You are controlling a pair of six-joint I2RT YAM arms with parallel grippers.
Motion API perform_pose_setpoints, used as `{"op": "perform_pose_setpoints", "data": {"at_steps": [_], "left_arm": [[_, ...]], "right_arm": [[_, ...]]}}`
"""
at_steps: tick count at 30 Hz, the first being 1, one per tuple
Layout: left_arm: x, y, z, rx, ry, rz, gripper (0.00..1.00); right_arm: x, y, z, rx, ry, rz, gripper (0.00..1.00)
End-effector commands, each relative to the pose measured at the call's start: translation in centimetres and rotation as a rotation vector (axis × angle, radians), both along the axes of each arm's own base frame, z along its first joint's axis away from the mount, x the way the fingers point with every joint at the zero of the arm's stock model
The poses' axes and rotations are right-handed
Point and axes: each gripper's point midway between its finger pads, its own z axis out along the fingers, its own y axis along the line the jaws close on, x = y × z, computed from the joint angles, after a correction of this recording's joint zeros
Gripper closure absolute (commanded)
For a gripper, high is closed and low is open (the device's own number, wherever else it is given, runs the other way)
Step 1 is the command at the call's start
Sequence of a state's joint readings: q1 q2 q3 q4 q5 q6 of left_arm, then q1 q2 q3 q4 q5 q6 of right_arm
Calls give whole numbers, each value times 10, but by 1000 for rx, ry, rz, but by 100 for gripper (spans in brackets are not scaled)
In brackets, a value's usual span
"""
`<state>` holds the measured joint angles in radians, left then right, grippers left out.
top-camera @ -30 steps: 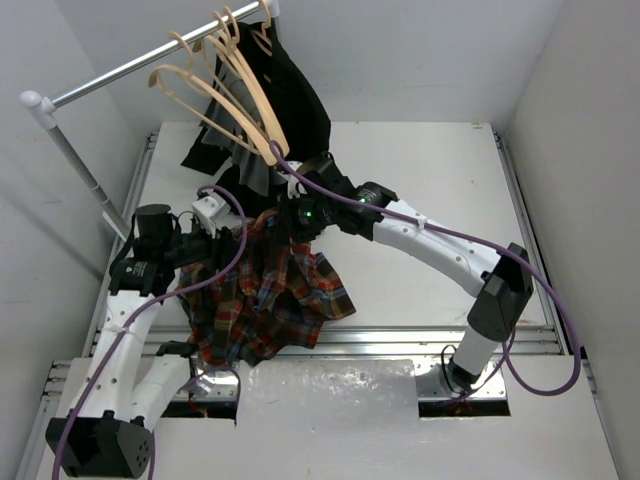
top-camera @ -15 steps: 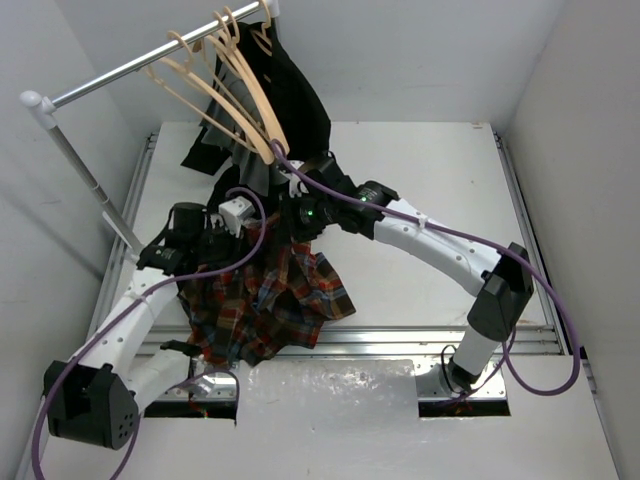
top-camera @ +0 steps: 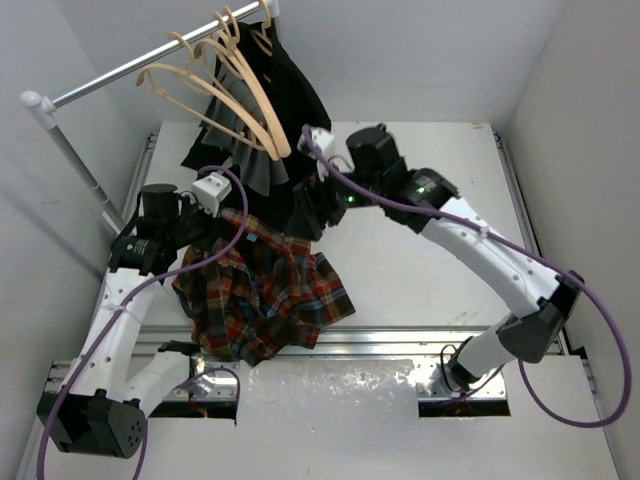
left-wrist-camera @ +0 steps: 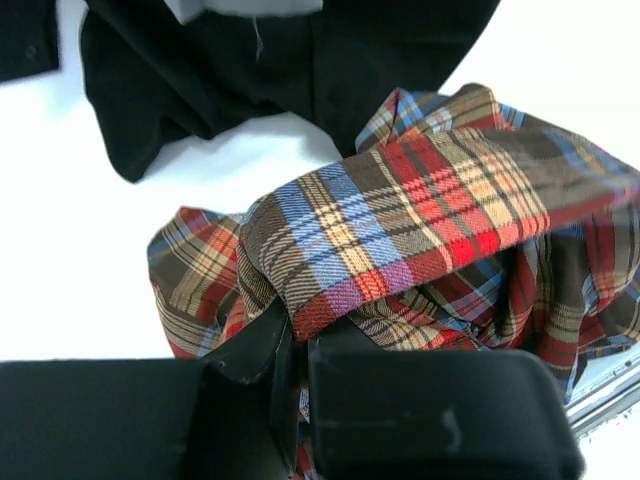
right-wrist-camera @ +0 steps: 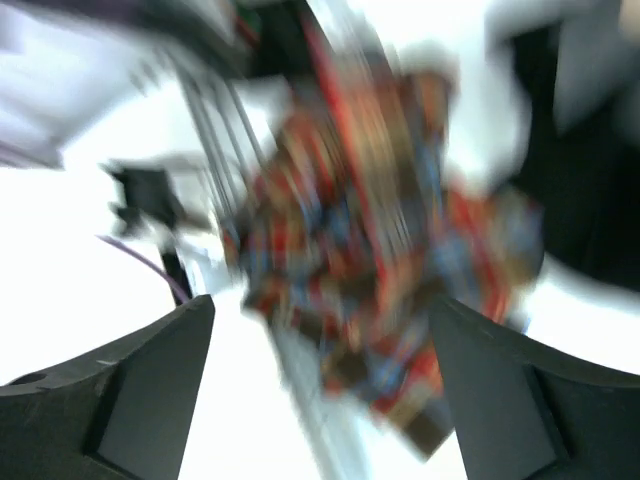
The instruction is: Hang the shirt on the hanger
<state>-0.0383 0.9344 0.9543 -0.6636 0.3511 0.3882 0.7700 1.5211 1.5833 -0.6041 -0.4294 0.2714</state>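
- The shirt (top-camera: 265,300) lies bunched in a heap on the table (top-camera: 430,280), at the lower left of the top view, and no part of it is on a hanger.
- The left gripper (left-wrist-camera: 298,345) has its jaws clenched on a folded edge of the plaid cloth, which is raised slightly at the upper left of the heap.
- The right gripper (right-wrist-camera: 320,310) hangs above the shirt with its jaws spread wide and nothing between them. Its wrist view is blurred.
- The hanger (top-camera: 262,110) hangs among several alike on the rail (top-camera: 120,72) at the upper left, beside a black garment (top-camera: 290,90). Neither arm touches it.
- Judged from this, the task is at an early stage: only one grip on the cloth is set. What is left is to find the collar, fetch the hanger and thread both shoulders.
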Motion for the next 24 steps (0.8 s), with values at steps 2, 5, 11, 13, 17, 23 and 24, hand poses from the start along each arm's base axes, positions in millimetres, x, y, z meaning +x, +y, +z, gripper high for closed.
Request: {"op": "perform_pose_setpoints", "data": {"at_steps": [2,5,11,13,17,23,24], "left_arm": [[6,6,-4,17,1,32,100],[10,8,-1,19,-7,43,100],[10,9,1,21,-17,49,100],[9,8,1,15,-21,46,100],[8,7,-5,10,-12,48,100],[7,5,-4,0,-17,38,100],[6,3,-4,-5,-17,31,100]], "right_arm": [[0,23,144,293,-415,168,18],[22,49,184,400,-472,161,27],[88,89,220,545,-562,0,38],[97,95,222,578,-581,-17,38],[108,111,234,678,-611,-17,39],[135,126,208,660,-589,-71,40],[135,127,205,654,-598,-65,40]]}}
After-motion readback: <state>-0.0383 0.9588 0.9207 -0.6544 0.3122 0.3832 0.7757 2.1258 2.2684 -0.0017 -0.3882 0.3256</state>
